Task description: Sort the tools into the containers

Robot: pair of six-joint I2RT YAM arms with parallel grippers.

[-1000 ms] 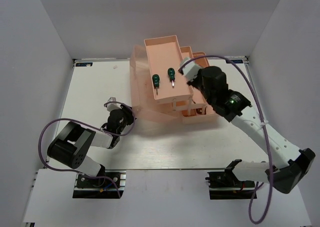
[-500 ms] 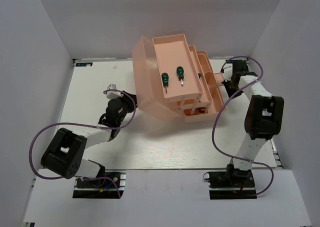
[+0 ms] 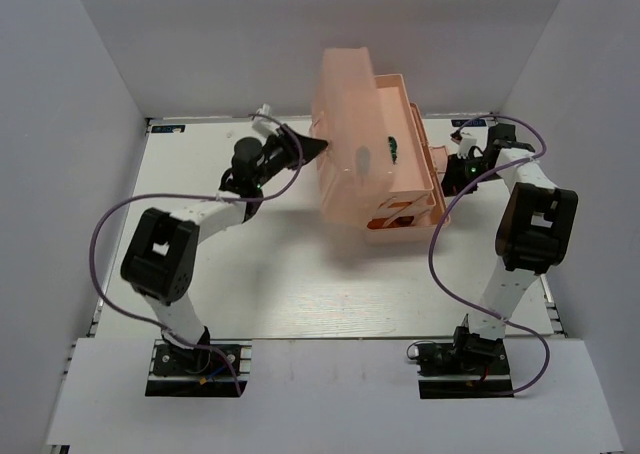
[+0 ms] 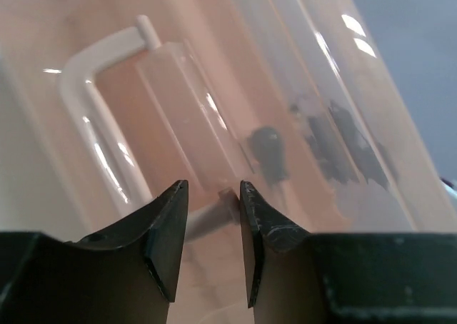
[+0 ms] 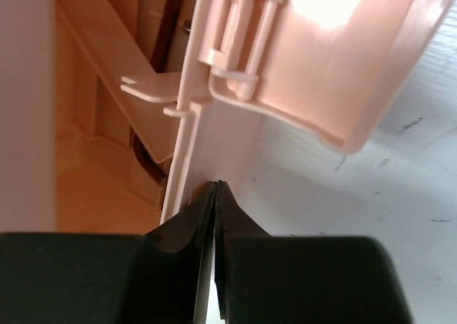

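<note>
**Toolbox** (image 3: pixel 405 202): translucent salmon pink, stood on the worktop (image 3: pixel 300 274) between the two grippers. The lid (image 3: pixel 350 104) is tilted up and blurred in the top view.

**Left gripper** (image 4: pixel 212 195): part open around the bar of the white handle (image 4: pixel 89 110), with the lid wall directly ahead of the tips.

**Screwdriver** (image 4: pixel 268 151): a stubby dark shape seen through the lid, just ahead and right of the left gripper. Further dark shapes are seen to its right, kind not discernible.

**Right gripper** (image 5: pixel 216 188): clenched, nothing held, with its tips at the upper rim of the toolbox wall, above the worktop. A fold-out tray (image 5: pixel 107 46) is seen ahead and left of the tips.
</note>
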